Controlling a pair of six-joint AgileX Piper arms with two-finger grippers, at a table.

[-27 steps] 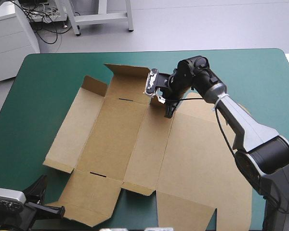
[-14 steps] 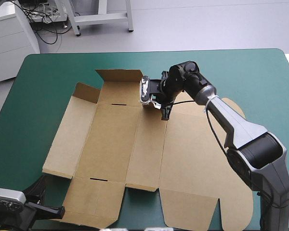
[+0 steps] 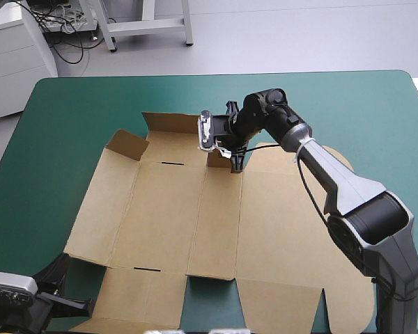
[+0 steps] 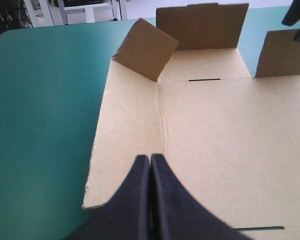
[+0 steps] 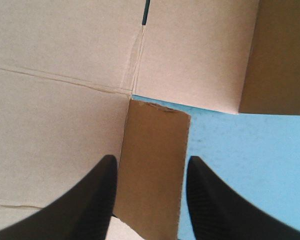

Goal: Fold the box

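At mid-table the box lies spread flat on the teal-green cover, its far flaps raised. The right gripper stands wide astride one small upright flap at the box's far edge. The left gripper is pinched to a point above the near-left edge.

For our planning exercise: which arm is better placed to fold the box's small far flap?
Probably right: the right claw, open, straddles that flap; the left claw sits shut near the box's opposite edge.
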